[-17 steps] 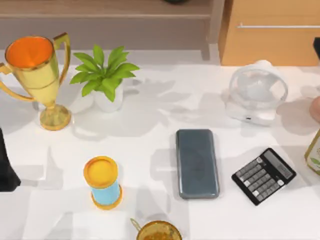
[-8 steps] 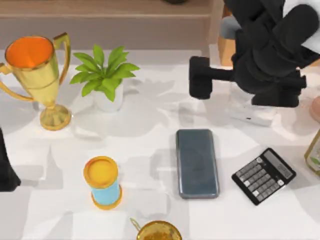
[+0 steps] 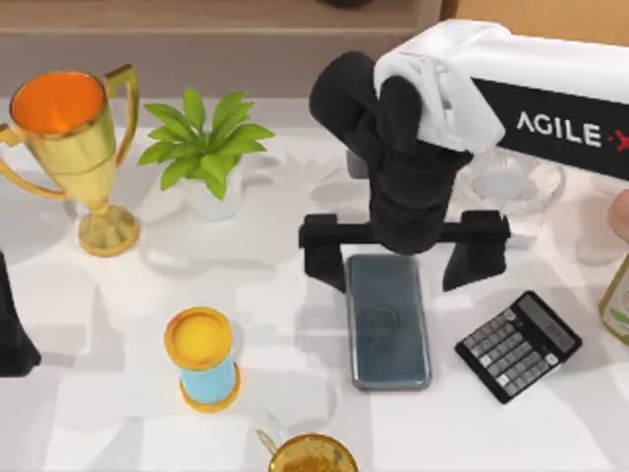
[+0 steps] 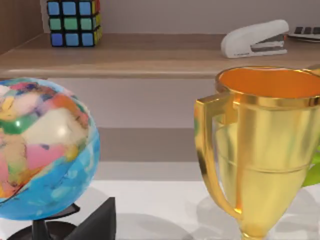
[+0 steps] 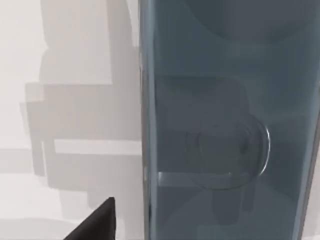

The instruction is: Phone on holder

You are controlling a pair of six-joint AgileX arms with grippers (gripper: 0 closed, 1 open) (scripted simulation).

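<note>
Right end effector (image 3: pixel 405 264), fingers spread wide, hovers over the flat phone's (image 3: pixel 388 324) 12 o'clock end, seemingly not touching it; left arm parked.

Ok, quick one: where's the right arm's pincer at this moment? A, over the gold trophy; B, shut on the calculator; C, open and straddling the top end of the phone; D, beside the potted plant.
C: in the top view the right pincer hangs open, one finger on each side of the far end of the phone, which lies flat on the table.
</note>
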